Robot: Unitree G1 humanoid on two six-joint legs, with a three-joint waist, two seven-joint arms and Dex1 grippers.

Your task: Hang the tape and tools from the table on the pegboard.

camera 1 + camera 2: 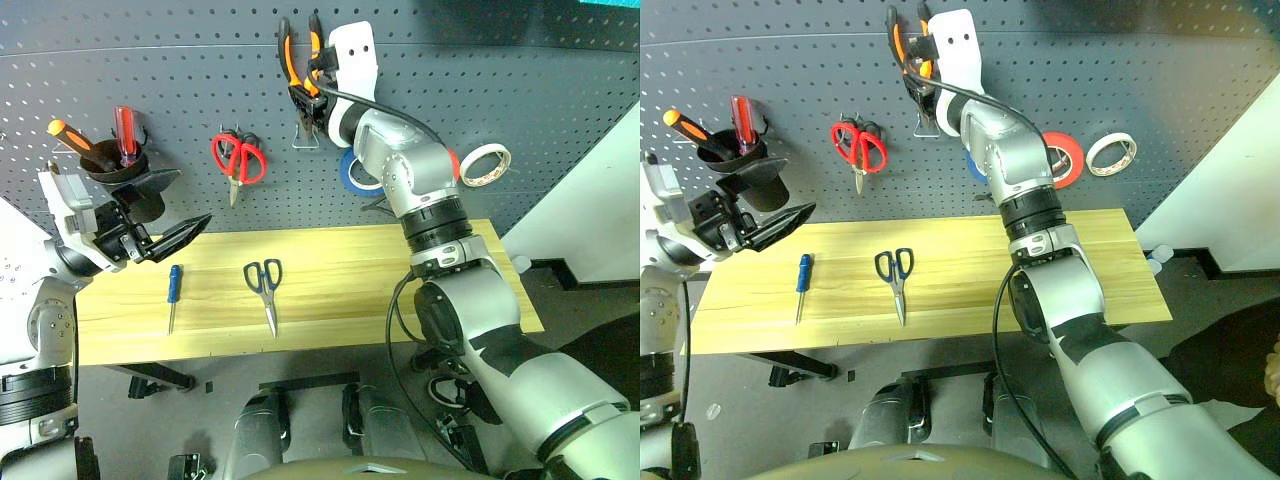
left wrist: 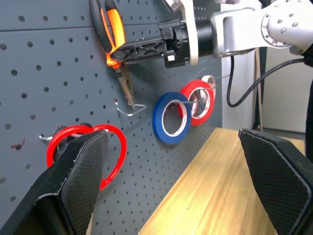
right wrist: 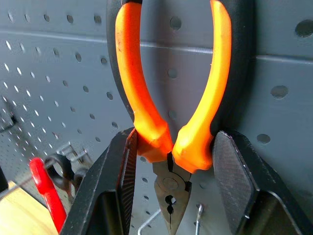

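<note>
A: Dark grey pegboard (image 1: 560, 90) fills the wall behind a light wood-plank table (image 1: 340, 330) on black legs. What is the right arm doing?

B: Right gripper (image 3: 171, 147) is raised against the board at about 12 o'clock in the head view, its two black fingers (image 3: 120, 181) pinching the orange-and-black needle-nose pliers (image 1: 300, 70) low on the handles, just above the pivot. The handles point up, the nose points down toward a bent wire hook (image 2: 128, 108) on the board.

A: And the left?

B: Left gripper (image 1: 160, 238) hangs at 9 o'clock, over the left end of the table, fingers spread wide and holding nothing.

A: Where are the remaining tools?

B: Two lie flat on the table. A small blue-handled screwdriver (image 1: 173, 296) sits at about 8 o'clock, handle toward the wall. Dark-handled scissors (image 1: 266, 290) lie a little to its right, well apart from it, handles toward the wall and silver blades toward the front edge.

A: The tape?

B: The blue tape roll (image 2: 171, 117) is already on the board, hanging on a hook below the pliers at roughly 1 o'clock from centre. A red tape roll (image 1: 1062, 160) hangs just beside it, overlapping it in the left wrist view, and a cream-white roll (image 1: 485, 165) hangs farther right.

A: Anything else up there?

B: Red-handled scissors (image 1: 238, 160) hang at 11 o'clock. At 10 o'clock a black holder (image 1: 115, 165) carries an orange-handled screwdriver (image 1: 68, 135) and a red-handled one (image 1: 124, 130)
</note>
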